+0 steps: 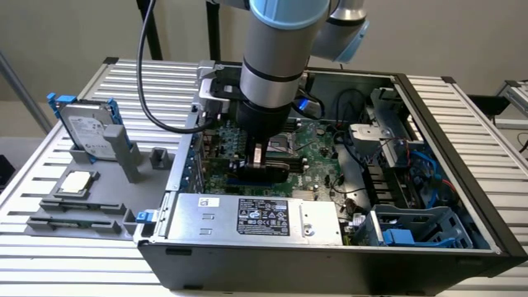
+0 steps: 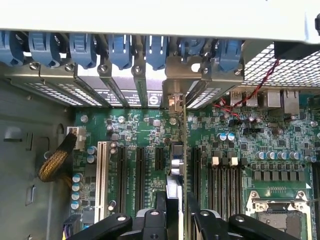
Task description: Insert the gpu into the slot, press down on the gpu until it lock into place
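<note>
The arm reaches down into the open computer case (image 1: 330,275), which lies on the slatted table (image 1: 49,247). The pincer (image 1: 258,162) is low above the green motherboard (image 2: 140,125). It is nearly closed, and it holds the gpu (image 1: 279,169) between its two black fingers (image 2: 150,222).

In the wrist view the gpu (image 2: 175,165) is seen from its thin edge. It stands upright, with one finger at each face, and its metal bracket (image 2: 174,97) meets the rear wall of the case, among the blue clips (image 2: 120,47).

In the exterior view the lower edge of the card sits at the slot (image 1: 247,180) (a bright blue strip just under the card). Whether the card is fully down in it, I cannot tell.

The silver power supply box (image 1: 256,216) lies just beside the card, toward the front wall of the case. The black memory slots (image 2: 225,185) run parallel to the card. On the table, at the exterior view's left, a hard drive (image 1: 86,130) stands in a grey holder and a processor chip (image 1: 76,181) lies flat.
</note>
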`<state>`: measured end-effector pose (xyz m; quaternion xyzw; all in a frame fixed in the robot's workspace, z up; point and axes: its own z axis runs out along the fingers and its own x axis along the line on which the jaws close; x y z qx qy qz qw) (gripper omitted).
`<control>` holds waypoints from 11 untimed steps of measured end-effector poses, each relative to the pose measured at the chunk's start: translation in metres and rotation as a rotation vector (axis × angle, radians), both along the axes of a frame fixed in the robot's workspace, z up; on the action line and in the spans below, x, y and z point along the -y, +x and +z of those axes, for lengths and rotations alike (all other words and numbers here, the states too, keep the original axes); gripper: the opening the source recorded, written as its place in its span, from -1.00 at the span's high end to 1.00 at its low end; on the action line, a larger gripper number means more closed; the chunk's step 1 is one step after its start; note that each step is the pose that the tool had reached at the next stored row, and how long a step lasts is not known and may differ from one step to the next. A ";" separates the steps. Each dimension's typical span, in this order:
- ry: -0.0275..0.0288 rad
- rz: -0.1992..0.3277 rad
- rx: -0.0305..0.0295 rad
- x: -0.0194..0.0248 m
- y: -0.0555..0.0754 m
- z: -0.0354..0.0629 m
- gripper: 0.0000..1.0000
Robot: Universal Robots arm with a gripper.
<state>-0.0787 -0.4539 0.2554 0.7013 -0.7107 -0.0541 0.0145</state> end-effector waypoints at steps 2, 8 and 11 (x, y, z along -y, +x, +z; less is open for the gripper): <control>-0.0002 0.000 -0.0006 0.0001 0.000 -0.0002 0.47; 0.0010 0.000 -0.0003 0.0001 0.002 -0.0014 0.47; 0.0009 0.000 -0.0004 0.0001 0.002 -0.0020 0.47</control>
